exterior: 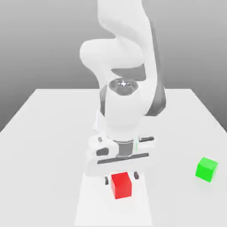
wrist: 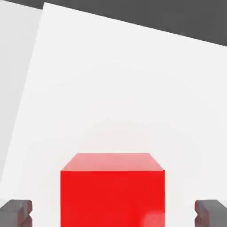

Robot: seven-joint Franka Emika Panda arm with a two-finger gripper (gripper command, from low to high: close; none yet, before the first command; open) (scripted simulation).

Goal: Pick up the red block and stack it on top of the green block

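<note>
While the red block (exterior: 121, 185) sits on the white surface (exterior: 53, 128) low in the exterior view, a little right of centre, the claw (exterior: 121, 178) has its two dark fingertips to either side of it, one peeking out at the block's left edge and one at its right. From the hand view the same thing shows plainly: the red block (wrist: 112, 190) fills the lower middle, and the grey fingertips (wrist: 17, 212) stand well out in the lower corners, each with a clear strip of white between it and the cube's side faces. So the claw is spread wide, touching nothing, with the block straight between its fingers and squared to them. I'd judge the closing move needs only the fingers drawn together, perhaps after a slight further drop. The green block (exterior: 206, 169) lies apart at the right edge of the exterior view, slightly higher in the frame than the red one, so the carry will run rightward.
</note>
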